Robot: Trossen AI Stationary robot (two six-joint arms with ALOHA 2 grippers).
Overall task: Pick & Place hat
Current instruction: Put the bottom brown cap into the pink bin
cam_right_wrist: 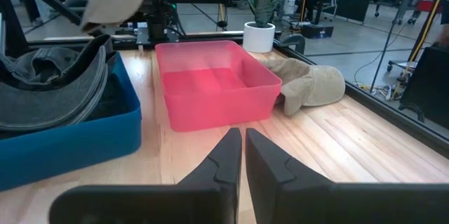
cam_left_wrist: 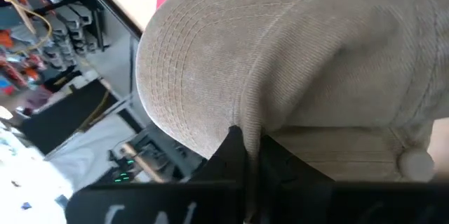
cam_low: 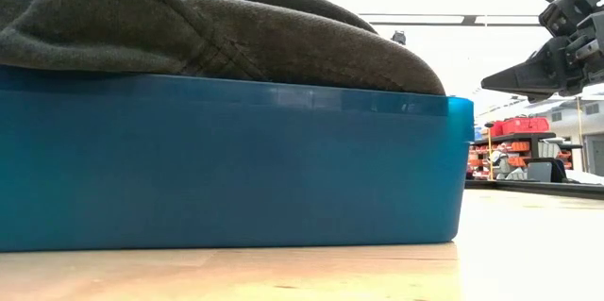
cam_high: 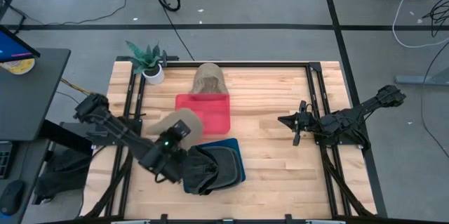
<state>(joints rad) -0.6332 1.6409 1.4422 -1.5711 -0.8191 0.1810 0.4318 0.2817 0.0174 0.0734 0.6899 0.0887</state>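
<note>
Left gripper (cam_high: 170,142): it was clamped on a tan corduroy cap (cam_high: 181,123), fingers (cam_left_wrist: 238,155) pinched thin on the fabric where brim meets crown, the cap carried in the air between the blue bin (cam_high: 237,162) and the red bin (cam_high: 208,112).
Grip risk: the hold looked like a fold of cloth only; I judged a quick swing could let the cap slide out and land on the table (cam_high: 273,161) between the bins.
Snag risk: the brim hung high and clear of the grey caps (cam_high: 210,168) heaped in the blue bin, so it could hardly catch one and drag it along.
Drop risk: released too near the red bin's rim, the cap could end up draped over the wall.
Other cap: a second tan cap (cam_high: 208,78) lay on the table against the red bin's far side, beside a potted plant (cam_high: 149,61).
Right gripper (cam_high: 297,127): parked over its side of the table, fingers together, holding nothing.
</note>
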